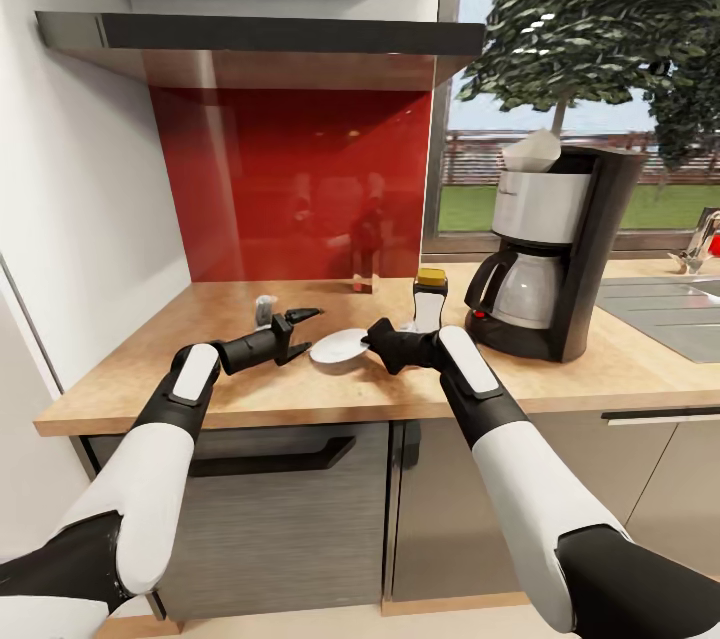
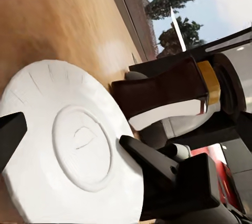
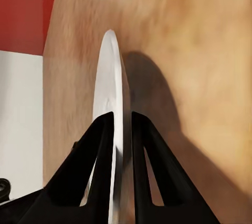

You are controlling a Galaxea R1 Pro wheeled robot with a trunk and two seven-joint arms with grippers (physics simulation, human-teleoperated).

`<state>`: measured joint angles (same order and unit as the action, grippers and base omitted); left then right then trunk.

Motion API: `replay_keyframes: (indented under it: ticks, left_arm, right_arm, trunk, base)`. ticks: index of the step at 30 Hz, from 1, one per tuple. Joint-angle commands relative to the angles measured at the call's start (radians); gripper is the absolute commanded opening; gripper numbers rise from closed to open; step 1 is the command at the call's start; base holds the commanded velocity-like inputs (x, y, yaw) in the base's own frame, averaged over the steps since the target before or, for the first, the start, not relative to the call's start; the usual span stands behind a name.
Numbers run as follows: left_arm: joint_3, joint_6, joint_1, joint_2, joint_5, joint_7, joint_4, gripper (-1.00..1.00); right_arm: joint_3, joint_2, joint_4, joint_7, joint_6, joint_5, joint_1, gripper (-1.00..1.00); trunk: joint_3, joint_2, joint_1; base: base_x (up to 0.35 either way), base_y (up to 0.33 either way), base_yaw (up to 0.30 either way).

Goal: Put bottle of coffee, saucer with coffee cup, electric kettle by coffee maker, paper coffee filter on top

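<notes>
We see a wooden countertop (image 1: pixel 250 389) running below the red backsplash, and we take the coffee maker (image 1: pixel 555 254) standing on it as our landmark. Just to the left of the coffee maker stands the bottle of coffee (image 1: pixel 429 300) with its yellow cap, and further left of it is a small grey part of our left gripper. To the right of the coffee maker a grey sink (image 1: pixel 665 314) is set into the countertop, with a tap at the far edge.
</notes>
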<state>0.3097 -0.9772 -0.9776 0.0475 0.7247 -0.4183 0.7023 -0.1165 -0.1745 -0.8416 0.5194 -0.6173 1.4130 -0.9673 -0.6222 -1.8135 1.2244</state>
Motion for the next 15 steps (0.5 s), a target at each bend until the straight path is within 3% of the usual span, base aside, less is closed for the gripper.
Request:
replay_keyframes:
  ticks: [1,2,7,15]
  left_arm:
    - [0.006,-0.007,-0.001,-0.005,-0.007,-0.006,0.000,1.00]
    - [0.007,-0.007,-0.001,-0.028,-0.007,-0.007,0.002,1.00]
    - [0.009,-0.010,-0.001,-0.083,-0.007,-0.015,0.011,1.00]
    - [0.011,-0.011,-0.001,-0.094,-0.006,-0.019,0.022,1.00]
  right_arm:
    - [0.000,0.000,-0.001,0.011,0.002,0.012,-0.001,-1.00]
    - [-0.001,0.000,-0.001,0.011,0.002,0.012,-0.001,-1.00]
    - [-0.001,0.000,-0.002,0.011,0.002,0.012,-0.001,-1.00]
    - [-0.002,0.000,-0.002,0.011,0.002,0.012,-0.001,-1.00]
  trunk:
    - [-0.001,-0.001,0.000]
    - [-0.001,-0.001,0.000]
    - [-0.001,-0.001,0.000]
    - [-0.001,-0.001,0.000]
  base:
    - [0.000,0.000,0.000]
    - [0.000,0.000,0.000]
    - [0.000,0.000,0.000]
    - [0.000,0.000,0.000]
